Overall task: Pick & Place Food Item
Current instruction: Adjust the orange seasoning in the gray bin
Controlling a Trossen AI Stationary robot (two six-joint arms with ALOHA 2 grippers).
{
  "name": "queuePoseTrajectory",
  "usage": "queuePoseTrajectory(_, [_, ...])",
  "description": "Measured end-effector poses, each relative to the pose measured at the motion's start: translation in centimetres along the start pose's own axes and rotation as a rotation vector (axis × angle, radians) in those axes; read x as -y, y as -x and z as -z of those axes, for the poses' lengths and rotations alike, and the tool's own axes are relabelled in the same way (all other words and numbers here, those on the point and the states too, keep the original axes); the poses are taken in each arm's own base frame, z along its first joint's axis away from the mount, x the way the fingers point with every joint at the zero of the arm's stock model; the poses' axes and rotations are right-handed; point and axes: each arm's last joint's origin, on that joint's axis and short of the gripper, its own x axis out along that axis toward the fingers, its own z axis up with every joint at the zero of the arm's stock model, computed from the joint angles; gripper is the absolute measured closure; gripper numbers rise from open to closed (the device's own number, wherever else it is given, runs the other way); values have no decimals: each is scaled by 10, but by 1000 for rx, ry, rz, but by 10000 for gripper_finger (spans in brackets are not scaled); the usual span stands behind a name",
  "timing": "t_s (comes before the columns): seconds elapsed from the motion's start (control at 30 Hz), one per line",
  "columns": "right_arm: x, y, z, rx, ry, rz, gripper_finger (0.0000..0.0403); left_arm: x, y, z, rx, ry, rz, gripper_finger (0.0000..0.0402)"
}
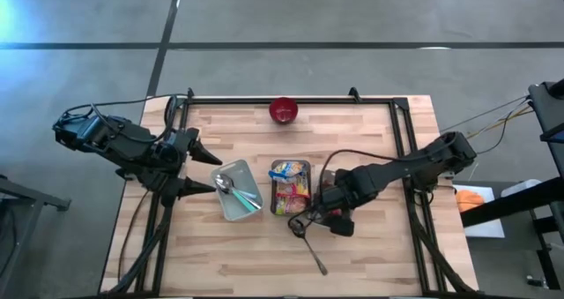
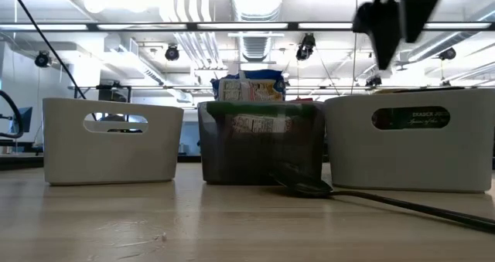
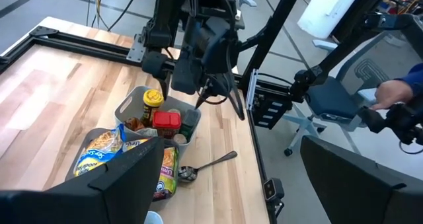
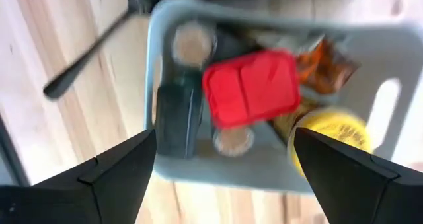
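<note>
Bin (image 4: 165, 151) holds red-lidded jar (image 4: 251, 88), yellow-lidded jar (image 4: 334, 131), dark bottle (image 4: 175, 125).

bins (image 1: 236, 193): 3 | bowl (image 1: 284, 110): 1 | loose spoon (image 1: 310, 246): 1 | arms: 2

Three bins stand in a row mid-bench (image 1: 370, 237). The left bin (image 1: 236, 190) holds cutlery (image 1: 231, 189). The middle bin (image 1: 290, 187) holds food packets (image 1: 291, 191). The right bin (image 3: 135, 104) holds jars and bottles (image 3: 166, 121); in the high view it is covered by the right pincer (image 1: 330, 206), poised above it. A spoon (image 1: 310, 246) lies on the bench before the right bin. A bowl (image 1: 284, 110) sits at the far edge, behind the middle bin. The left pincer (image 1: 204, 169) hangs left of the left bin.
</note>
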Motion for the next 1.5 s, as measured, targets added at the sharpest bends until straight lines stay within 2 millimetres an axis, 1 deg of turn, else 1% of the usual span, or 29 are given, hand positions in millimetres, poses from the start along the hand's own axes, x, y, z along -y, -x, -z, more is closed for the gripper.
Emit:
queuePoseTrajectory(0.1, [-3,4,-8,46,35,30,48,0,0,0,-1,-1,0,41])
queuePoseTrajectory(0.17, [-6,6,-14,72,68,46,56,0,0,0,-1,-3,-1,41])
queuePoseTrajectory(0.27, [-9,2,-22,83,126,78,85,0,0,1,-5,-6,-2,41])
queuePoseTrajectory(0.4, [-13,-6,-30,76,197,110,136,-2,2,4,-36,-18,-16,41])
queuePoseTrajectory(0.5, [-16,-11,-35,67,237,122,169,-4,10,5,-39,-18,-17,41])
queuePoseTrajectory(0.6, [-18,-15,-38,56,265,127,193,-6,19,5,-19,-14,-8,41])
queuePoseTrajectory(0.8, [-19,-19,-39,42,308,132,224,-9,32,5,12,4,1,41])
queuePoseTrajectory(0.97, [-19,-21,-39,42,328,132,236,-10,33,6,6,17,-3,41])
queuePoseTrajectory(1.3, [-17,-28,-38,29,337,135,236,-10,33,6,3,16,-7,41])
queuePoseTrajectory(1.5, [-18,-29,-38,34,335,133,236,-11,33,8,-14,13,-14,41])
